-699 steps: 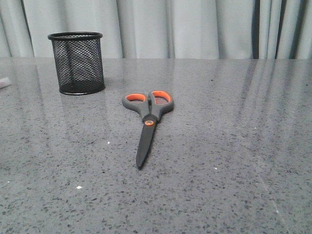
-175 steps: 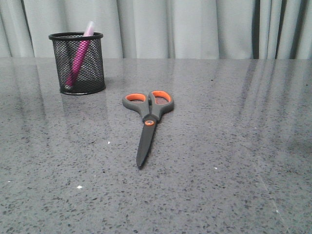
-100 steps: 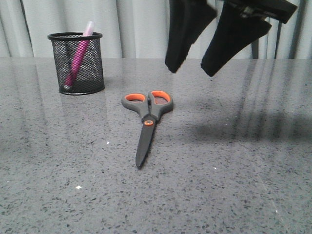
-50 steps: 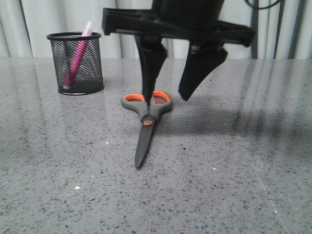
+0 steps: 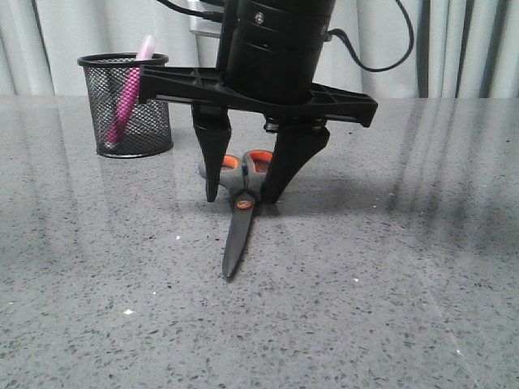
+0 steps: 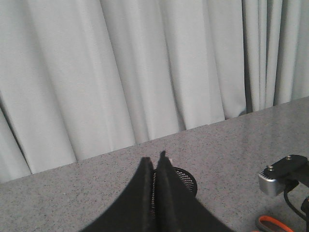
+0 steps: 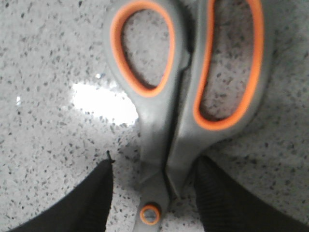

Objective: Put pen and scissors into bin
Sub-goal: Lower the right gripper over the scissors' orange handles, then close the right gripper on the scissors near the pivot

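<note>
**A:** Where were the scissors (image 5: 238,217)?

**B:** They lay flat on the grey speckled table (image 5: 389,267), near its middle, blades pointing toward the near edge and the orange-lined handles toward the far side. The right gripper (image 5: 240,194) stood straight over them, its two black fingers spread apart and lowered on either side of the neck, just by the orange pivot dot. In the right wrist view one finger (image 7: 82,203) sat left of the shank and the other right of it, with a gap between each and the grey plastic, so nothing was clamped.

**A:** Did the tips touch the table?

**B:** They were at or just above it; I could not tell which.

**A:** And the pen (image 5: 130,93)?

**B:** It stood tilted inside the bin (image 5: 130,105), the pale cap end poking above the rim. The bin was on the far left of the table, well apart from the scissors.

**A:** The other arm?

**B:** The left gripper (image 6: 155,166) was raised high, its fingers pressed together with nothing between them, with the curtain (image 6: 120,72) beyond.
</note>
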